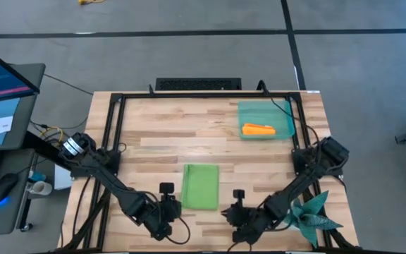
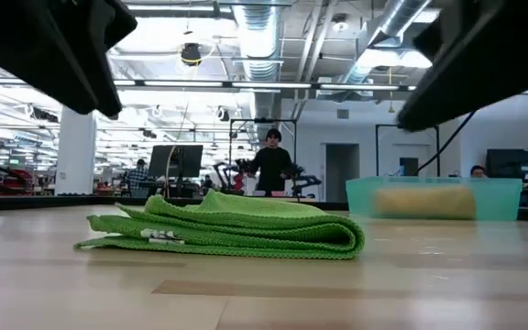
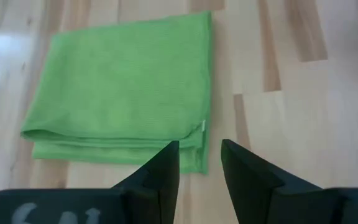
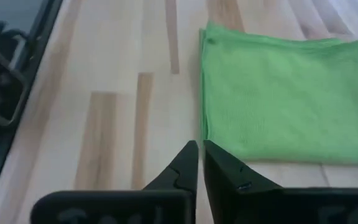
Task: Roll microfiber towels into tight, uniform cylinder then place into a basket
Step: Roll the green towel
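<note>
Low in the high view, the left gripper [image 1: 166,189] stands part open and empty and the right gripper [image 1: 238,195] nearly shut, empty, flanking the folded green towel [image 1: 200,186]: soft, light, limp, best pinched at a near corner; upper right, basket [image 1: 249,111] holds the orange roll [image 1: 258,130]
</note>
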### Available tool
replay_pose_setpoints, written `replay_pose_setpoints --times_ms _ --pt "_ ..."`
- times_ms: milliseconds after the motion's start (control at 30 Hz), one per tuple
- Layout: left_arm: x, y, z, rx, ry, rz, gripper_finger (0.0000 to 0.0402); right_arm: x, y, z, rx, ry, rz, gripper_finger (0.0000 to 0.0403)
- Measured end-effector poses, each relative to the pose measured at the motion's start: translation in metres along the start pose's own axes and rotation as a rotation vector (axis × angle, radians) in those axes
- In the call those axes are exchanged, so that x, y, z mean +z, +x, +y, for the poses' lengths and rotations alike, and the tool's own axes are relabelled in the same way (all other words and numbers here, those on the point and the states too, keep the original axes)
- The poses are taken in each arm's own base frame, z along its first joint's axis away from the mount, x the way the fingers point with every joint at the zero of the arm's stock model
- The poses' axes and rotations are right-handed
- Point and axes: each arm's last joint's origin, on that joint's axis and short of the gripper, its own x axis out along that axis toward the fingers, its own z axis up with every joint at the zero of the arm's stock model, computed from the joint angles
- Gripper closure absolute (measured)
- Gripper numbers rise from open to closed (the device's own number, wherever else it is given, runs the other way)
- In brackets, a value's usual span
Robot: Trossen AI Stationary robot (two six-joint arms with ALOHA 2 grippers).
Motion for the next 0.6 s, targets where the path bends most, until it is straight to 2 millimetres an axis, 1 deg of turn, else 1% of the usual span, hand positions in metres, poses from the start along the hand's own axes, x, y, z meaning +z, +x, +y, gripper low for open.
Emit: replay_pose_setpoints --times_ms 100,167,300,433,600 --pt "0.000 0.001 0.001 -0.023 -0.031 0.020 0.0275 0.002 0.009 -0.002 0.000 0.025 -0.010 0.0342" --pt "-0.001 0.002 0.001 -0.053 -0.059 0.041 0.0262 0.004 0.015 -0.004 0.037 0.051 -0.006 0.0329" --pt "-0.005 0.007 -0.001 -0.148 -0.045 0.082 0.0240 0.007 0.021 -0.010 0.071 0.071 0.016 0.0298" --pt "-0.008 0.012 -0.003 -0.172 -0.030 0.048 0.0228 0.009 0.022 -0.012 0.071 0.039 0.011 0.0260" --pt "-0.015 0.016 0.000 -0.157 -0.015 0.058 0.0225 0.010 0.024 -0.014 0.080 -0.026 0.015 0.0213"
